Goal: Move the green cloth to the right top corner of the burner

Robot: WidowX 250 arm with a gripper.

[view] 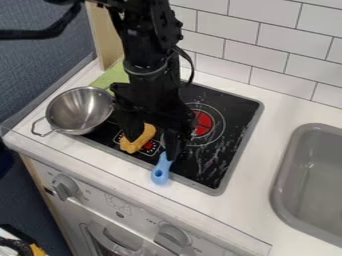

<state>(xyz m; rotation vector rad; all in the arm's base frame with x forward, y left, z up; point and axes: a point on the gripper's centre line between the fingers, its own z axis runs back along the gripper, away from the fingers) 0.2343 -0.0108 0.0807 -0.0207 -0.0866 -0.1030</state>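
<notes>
Over the middle of the black burner [234, 112], the gripper [155, 139] hangs down with its fingers spread apart. The green cloth [112, 76] lies at the back left, behind the metal bowl and beside the arm, which hides part of it. A yellow-orange object [139, 140] is by the left finger, and a blue handle [161, 170] sticks out below the right finger over the burner's front edge. Whether the gripper touches either one, I cannot tell.
A metal strainer-like bowl [80, 111] stands at the burner's left edge. The grey sink [310, 175] is set into the white counter [257, 172] on the right. A tiled wall [267, 45] rises behind, and a wooden panel [105, 37] stands at the back left.
</notes>
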